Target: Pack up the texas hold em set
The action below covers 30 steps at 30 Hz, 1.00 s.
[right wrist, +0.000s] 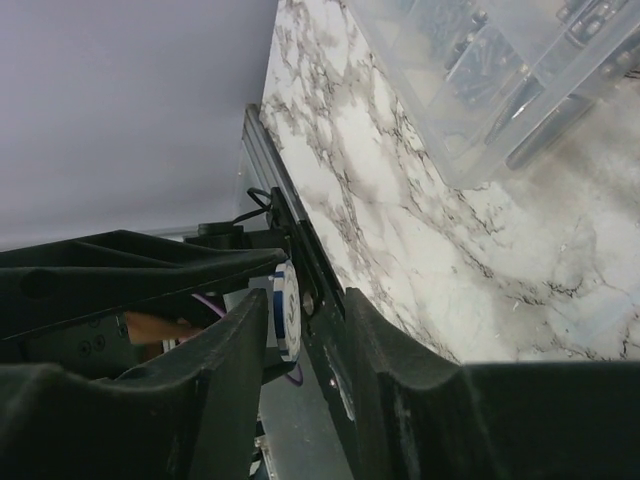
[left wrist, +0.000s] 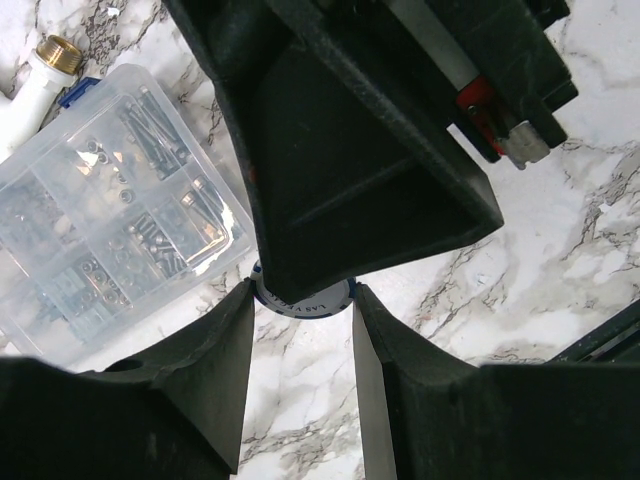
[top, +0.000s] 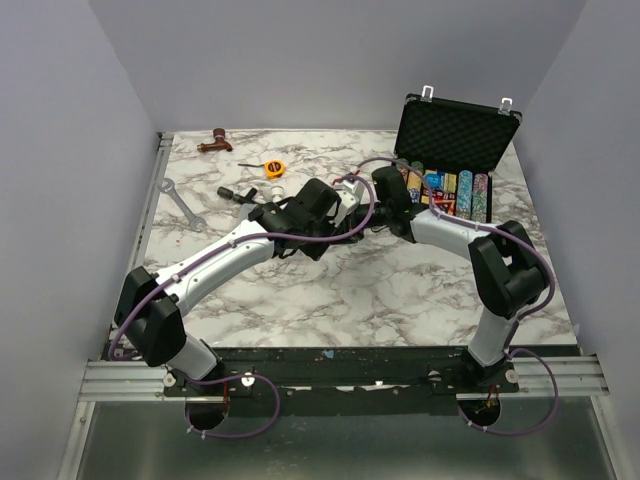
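Left claw (left wrist: 302,300) grips a blue-and-white poker chip (left wrist: 312,303) across its rim, above the marble bench (top: 350,290); right claw (right wrist: 305,300) straddles the same chip, though I cannot tell whether it pinches; clear parts box (left wrist: 100,220) lies nearby; black case (top: 455,135) stands open at the far right corner, chip rows (top: 450,190) inside.

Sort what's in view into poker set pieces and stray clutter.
Poker set: black case, chip rows, blue-and-white chip.
Clutter: clear parts box, yellow tape measure, wrench, brass-tipped white fitting.
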Available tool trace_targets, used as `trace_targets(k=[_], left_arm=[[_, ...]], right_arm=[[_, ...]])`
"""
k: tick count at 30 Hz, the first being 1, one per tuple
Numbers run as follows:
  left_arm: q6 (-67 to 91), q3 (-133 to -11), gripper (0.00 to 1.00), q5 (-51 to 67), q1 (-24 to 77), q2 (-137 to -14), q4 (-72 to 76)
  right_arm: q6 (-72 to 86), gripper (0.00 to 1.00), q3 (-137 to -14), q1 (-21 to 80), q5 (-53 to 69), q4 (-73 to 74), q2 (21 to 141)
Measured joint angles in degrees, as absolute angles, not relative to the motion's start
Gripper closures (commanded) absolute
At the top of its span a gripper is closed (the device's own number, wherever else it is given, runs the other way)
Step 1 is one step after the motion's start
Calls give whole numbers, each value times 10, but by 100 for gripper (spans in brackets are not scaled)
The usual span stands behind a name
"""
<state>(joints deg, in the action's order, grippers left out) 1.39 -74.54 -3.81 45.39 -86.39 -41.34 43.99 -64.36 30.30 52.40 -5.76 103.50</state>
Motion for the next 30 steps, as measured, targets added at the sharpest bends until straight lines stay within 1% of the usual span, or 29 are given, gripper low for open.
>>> trace_targets(k=[6,9,13,19,20,22,24,28,30], left_arm=[[15,-746,100,-37,454,-867,-415],[15,-746,100,-36,454,-871,-416],[15,-746,100,-36,454,-874,-417],[17,-746,100,-34,454,-874,-418],[17,-746,99,-34,454,-874,-418],[16,-747,95,-37,454,-874,-429],[17,-747,87,-38,452,-873,-432],[23,-747,63,-38,452,-873,-427],[29,-746,50,-39,452,-870,-420]], right_arm=[[454,77,-644,311,524,-75,1036],[457,82,-644,317,525,-81,1039],[461,86,-643,322,528,-82,1046],[463,99,-639,322,528,-85,1049],[463,99,-639,322,528,-85,1049],[462,99,-637,322,523,-85,1049],[467,99,-632,319,522,-85,1050],[474,99,-629,321,518,-91,1051],[480,99,-628,322,509,-93,1051]])
